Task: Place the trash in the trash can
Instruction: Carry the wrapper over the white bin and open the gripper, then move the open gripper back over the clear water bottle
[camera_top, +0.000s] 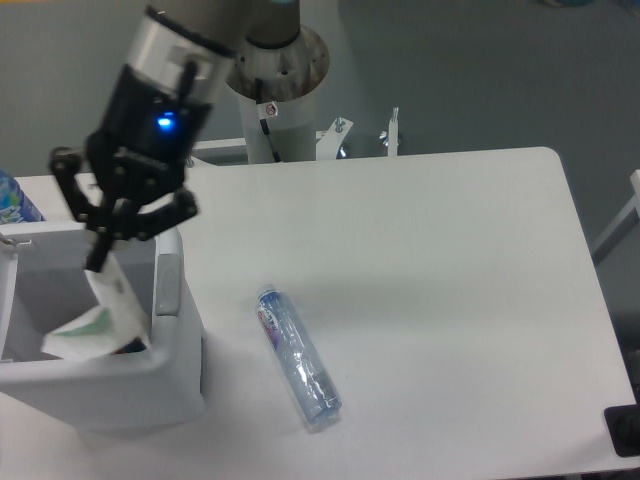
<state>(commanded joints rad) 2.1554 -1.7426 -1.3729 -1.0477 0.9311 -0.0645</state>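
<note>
While the end effector (97, 262) is pinching the paper (93, 322) over the bin (165, 375), just let go straight down; then go fetch bottle (298, 357) lying on counter (450, 300).

Pale grey-white cylindrical mounting column (276, 110) at the rear, capped by a round flange with a small red-and-white sticker and a thin black cable running down its front. Silver-grey tubular wrist section (180, 55) with a black vertical strip. Below that, a black gripper (97, 262) body with a glowing blue indicator light, angular black linkages either side, and slim black fingers (99, 250).
</note>
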